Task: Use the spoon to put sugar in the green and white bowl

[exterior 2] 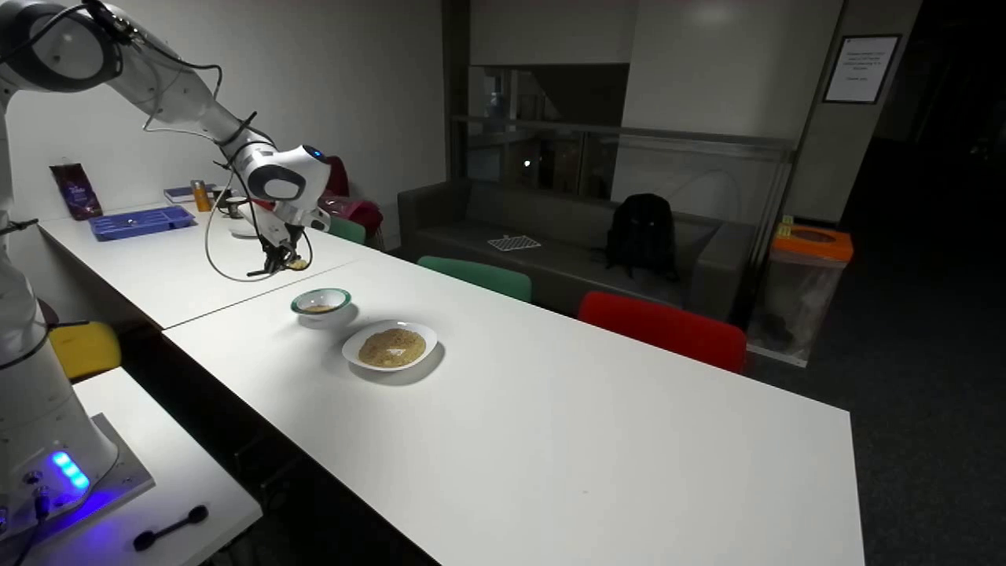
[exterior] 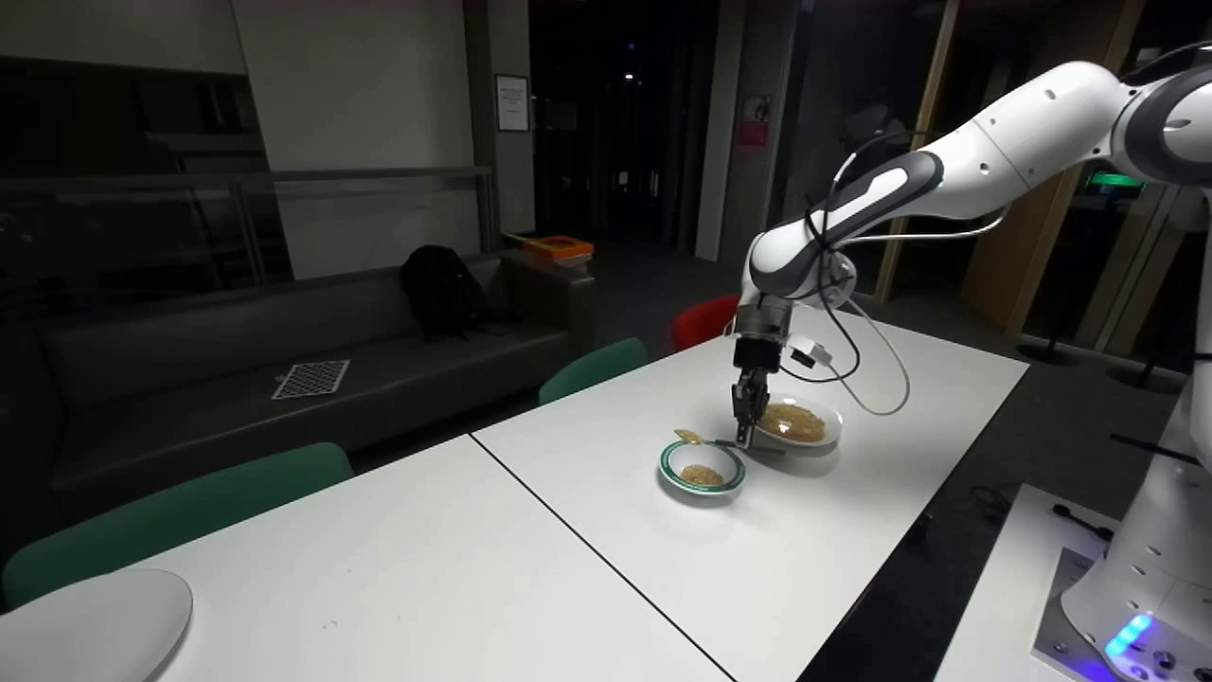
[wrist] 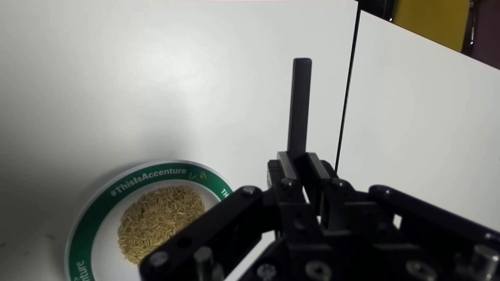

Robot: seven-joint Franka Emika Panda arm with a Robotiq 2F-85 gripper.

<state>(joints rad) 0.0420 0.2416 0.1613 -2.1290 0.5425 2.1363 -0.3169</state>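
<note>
Spoon: gripped by its handle in the claw; the head juts from one side of the fingertips, the bare handle end from the opposite side.
Claw: narrow, pinched on that handle, hanging above the table beside the green and white bowl, on the bowl's side toward the table seam.
Rice: in the bowl, lower than the claw; more heaped on the spoon head; the largest lot in the white dish, near the bowl on the side away from the seam.
Spoon's look: slim, straight, dark handle with a squared end; head covered by its load.
Rice's look: tan, in long slender grains, a loose patch on the bowl's floor and a few strays on its rim.
Bowl's look: upright, round, white inside, with a green band reading "#ThisIsAccenture".
Wrist view: gives that lettering and the separate grains; the spoon head is hidden.
Both exterior views: show the loaded spoon head and the white dish, which lies outside the wrist view.
Blue tray: seen only in an exterior view, across the seam from the bowl and well apart from it.
</note>
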